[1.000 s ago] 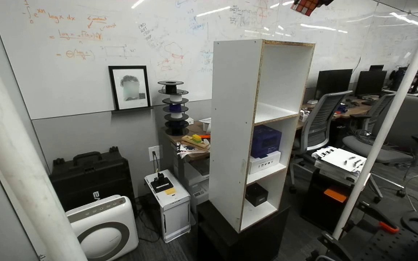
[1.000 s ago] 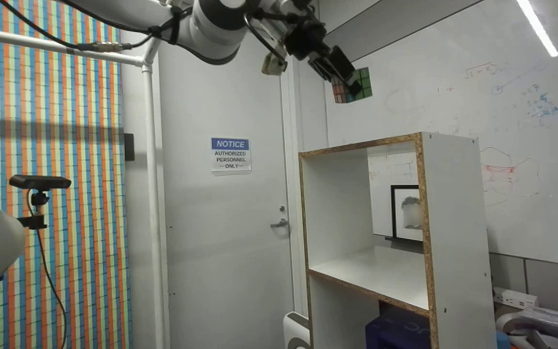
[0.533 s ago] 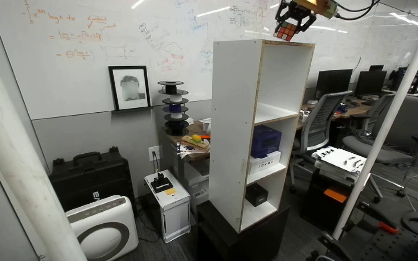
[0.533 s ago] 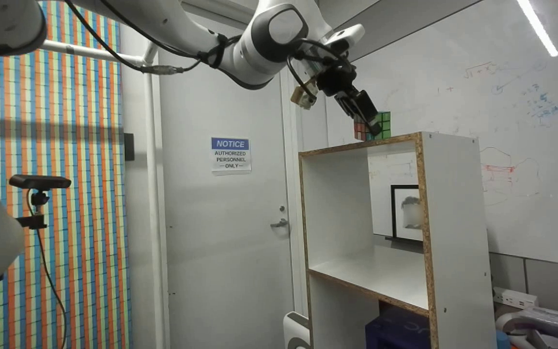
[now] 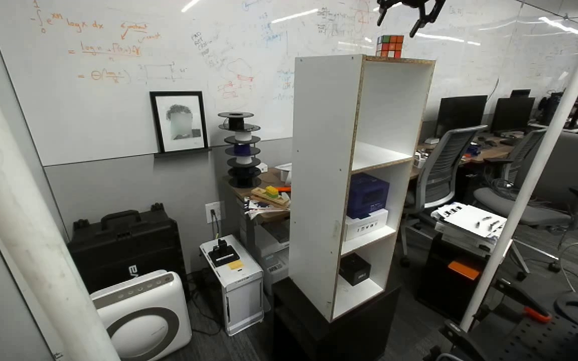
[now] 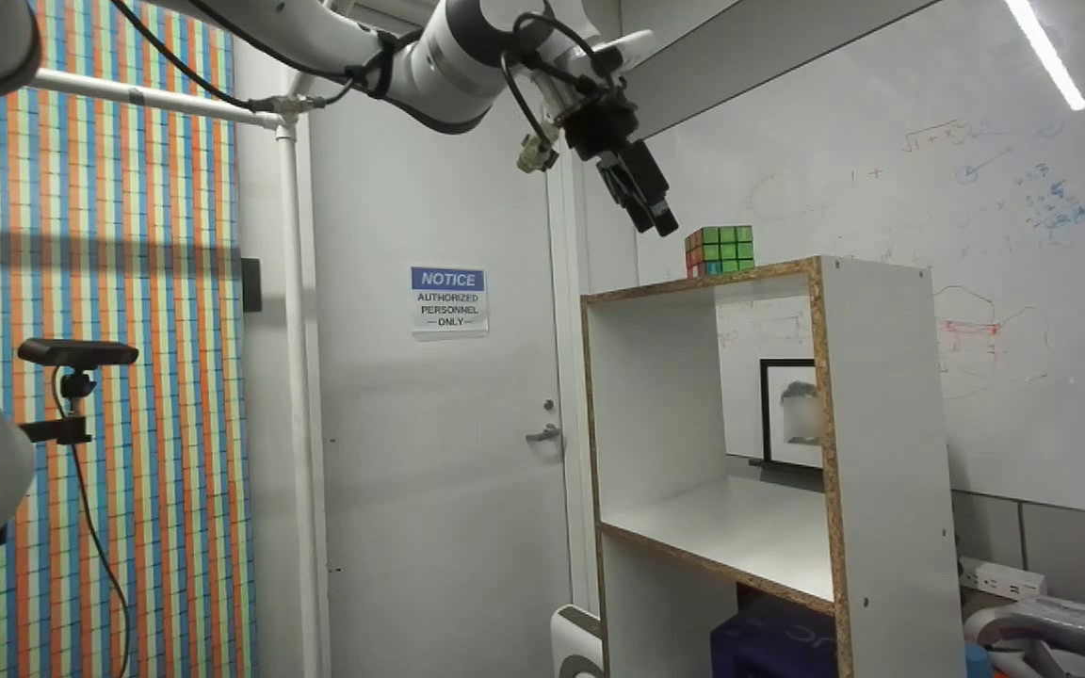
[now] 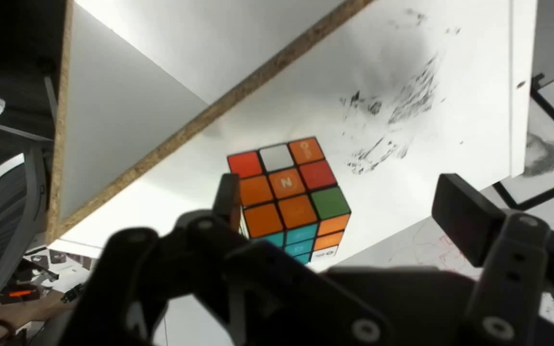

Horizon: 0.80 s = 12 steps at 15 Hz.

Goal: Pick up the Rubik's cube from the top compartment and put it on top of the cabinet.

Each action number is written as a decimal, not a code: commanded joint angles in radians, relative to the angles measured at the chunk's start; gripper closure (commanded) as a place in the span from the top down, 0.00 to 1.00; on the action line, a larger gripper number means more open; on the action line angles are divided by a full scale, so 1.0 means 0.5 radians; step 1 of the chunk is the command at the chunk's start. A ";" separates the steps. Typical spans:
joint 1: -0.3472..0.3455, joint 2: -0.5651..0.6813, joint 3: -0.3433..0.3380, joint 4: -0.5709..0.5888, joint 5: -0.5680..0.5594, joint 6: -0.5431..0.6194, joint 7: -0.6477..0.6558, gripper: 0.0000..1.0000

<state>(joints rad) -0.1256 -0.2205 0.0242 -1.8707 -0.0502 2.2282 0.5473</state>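
Gripper (image 6: 655,227) spread and apart; Rubik's cube (image 6: 720,250) standing on top of the cabinet (image 5: 326,165)

The gripper hangs near the cube without touching it, its fingers (image 7: 227,194) spread wide and grasping nothing. It tilts downward, probably because the arm (image 6: 444,71) has to reach over from the front side. That spread suits a release: the cube bears its own weight. In the wrist view a finger crosses the cube's outline, but both exterior views show a gap.

The cube sits flat on the cabinet's top, just beside the chipboard front edge (image 7: 282,60), roughly midway between the two front corners and turned askew to that edge. Its base lies behind the chipboard strip, so no overhang shows. The spot is likely a matter of reach: near the front, the fingers need cross little of the surface to withdraw. I judge the placing done, with only the retreat left.

What stands in the way is the cube itself: a sideways swing could knock it over the front edge, so backing off upward looks safer. Under that edge is the top compartment (image 6: 655,405); below it, a blue-purple box (image 5: 368,194) stands on a white box (image 5: 366,225), and a black box (image 5: 354,269) sits in the lowest bay. Beyond the rear edge rises the whiteboard (image 5: 269,65).
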 commanded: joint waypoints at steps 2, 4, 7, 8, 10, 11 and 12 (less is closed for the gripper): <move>0.067 -0.377 -0.047 -0.214 0.137 -0.633 -0.217 1.00; 0.062 -0.513 -0.063 -0.382 0.143 -0.846 -0.315 1.00; 0.053 -0.698 -0.087 -0.744 0.127 -0.856 -0.482 1.00; 0.042 -0.737 -0.083 -0.858 0.103 -0.824 -0.500 1.00; 0.010 -0.749 -0.066 -1.028 0.078 -0.858 -0.447 1.00; 0.019 -0.653 -0.066 -0.845 0.107 -0.904 -0.441 1.00; 0.014 -0.671 -0.066 -0.934 0.101 -0.903 -0.441 1.00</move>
